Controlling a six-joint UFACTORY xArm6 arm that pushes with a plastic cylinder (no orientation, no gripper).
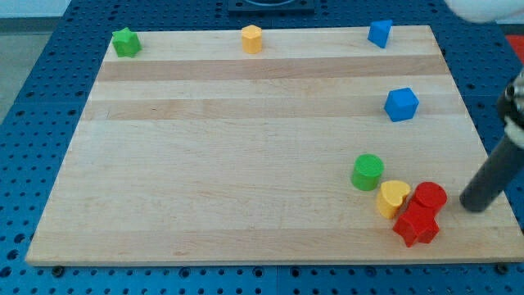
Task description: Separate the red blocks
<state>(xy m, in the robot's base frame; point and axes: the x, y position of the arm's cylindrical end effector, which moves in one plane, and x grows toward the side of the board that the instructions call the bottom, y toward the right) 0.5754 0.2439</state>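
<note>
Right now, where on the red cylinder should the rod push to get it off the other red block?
Push its lower side, at the seam with the red star block, driving the red cylinder toward the view's top. My tip sits just to its right; the yellow heart block crowds its left.

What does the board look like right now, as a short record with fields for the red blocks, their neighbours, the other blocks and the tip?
red blocks: red cylinder and red star-shaped block, touching, near the view's bottom right
neighbours: yellow heart-shaped block against the reds' left; green cylinder just up-left of it
other blocks: green block, yellow block and blue block along the view's top edge; blue cube at the right
my tip: right of the red cylinder, a small gap between
board: wooden
</note>
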